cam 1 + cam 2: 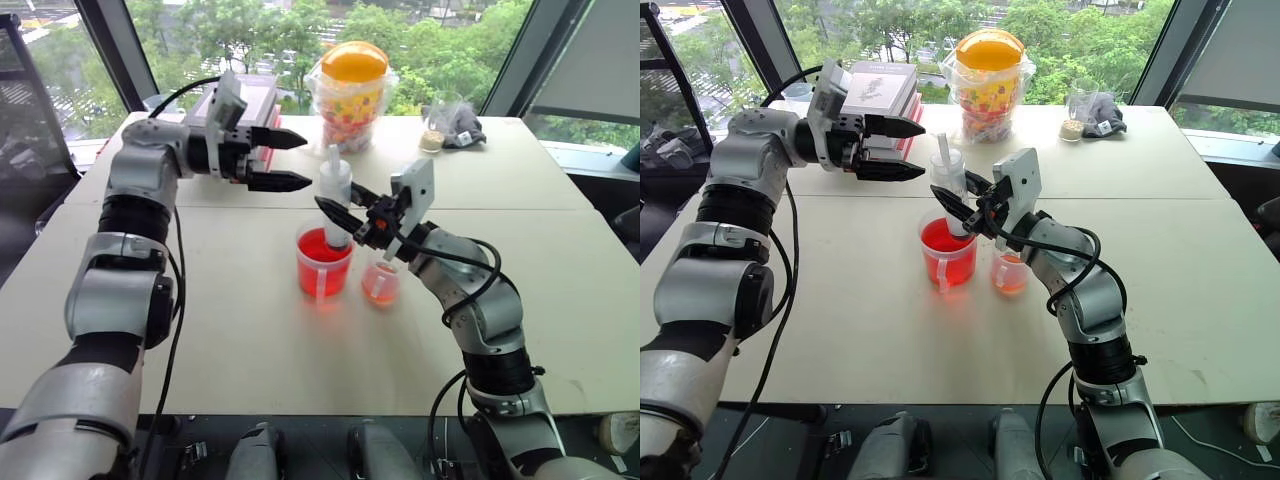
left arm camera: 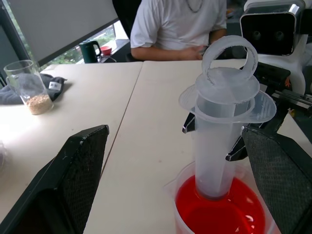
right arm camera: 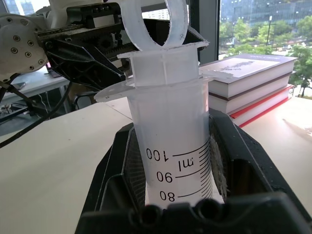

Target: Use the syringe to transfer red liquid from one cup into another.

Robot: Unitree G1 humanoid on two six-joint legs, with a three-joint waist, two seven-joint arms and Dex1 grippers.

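The syringe (image 3: pixel 170 146) carries a black printed scale on its clear barrel, readable in the right wrist view: "100", "90" and "80", each beside a graduation line, with the unit "ml" printed next to the top mark. No other lettering can be read.

Frosted, translucent plastic syringe (image 2: pixel 218 126) with printed black scale marks. Glossy red liquid (image 2: pixel 219 214) fills a clear plastic cup (image 1: pixel 323 268). Matt beige table (image 1: pixel 250 330). Black gripper fingers (image 2: pixel 73 180) carry rough, textured pads. Glossy paper books (image 3: pixel 253 78) nearby.
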